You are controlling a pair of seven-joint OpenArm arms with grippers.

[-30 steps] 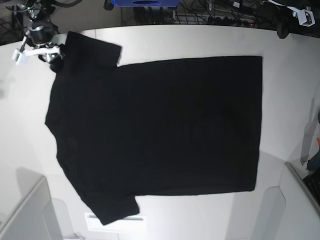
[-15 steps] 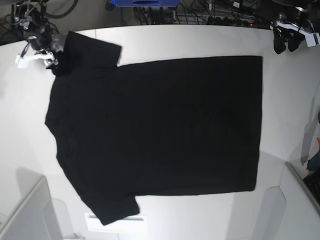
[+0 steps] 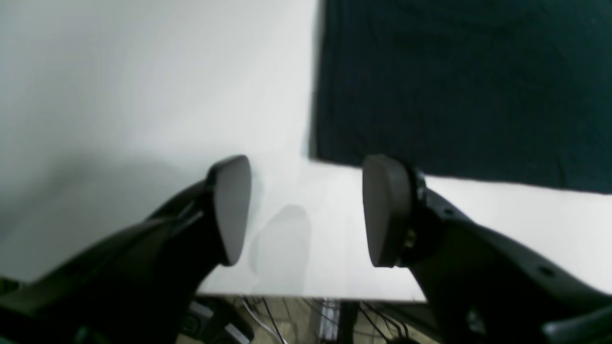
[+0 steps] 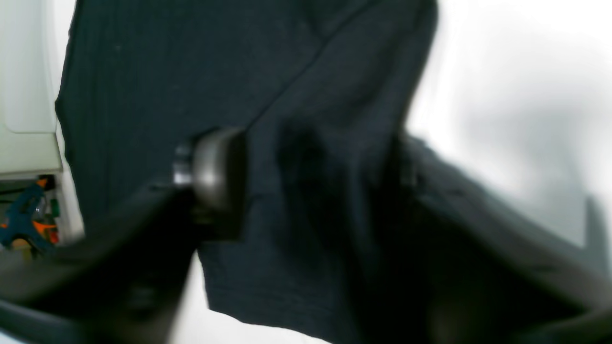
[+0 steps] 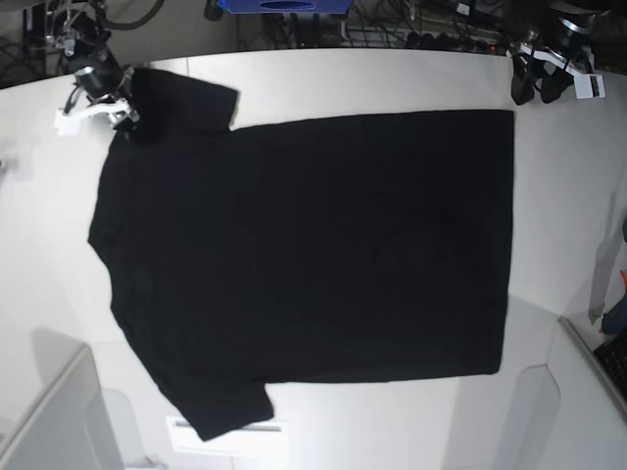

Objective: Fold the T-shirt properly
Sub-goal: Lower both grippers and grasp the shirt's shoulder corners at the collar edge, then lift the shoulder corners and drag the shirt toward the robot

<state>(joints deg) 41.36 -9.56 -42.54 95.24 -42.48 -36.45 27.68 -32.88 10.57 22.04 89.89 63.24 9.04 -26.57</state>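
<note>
The black T-shirt lies spread flat on the white table, plain side up, sleeves to the left and hem to the right. My right gripper is at the far left sleeve. In the right wrist view, which is blurred, its fingers stand apart with sleeve cloth between them, around the gripper. My left gripper hovers just beyond the far hem corner. In the left wrist view it is open over bare table, with the shirt's corner just ahead.
Grey bins stand at the near left and near right corners. A white strip lies by the near sleeve. Cables and a blue box sit beyond the table's far edge.
The left gripper has come in from the far right toward the hem corner. The right gripper has shifted a little down and right at the sleeve, its jaws narrowing.
</note>
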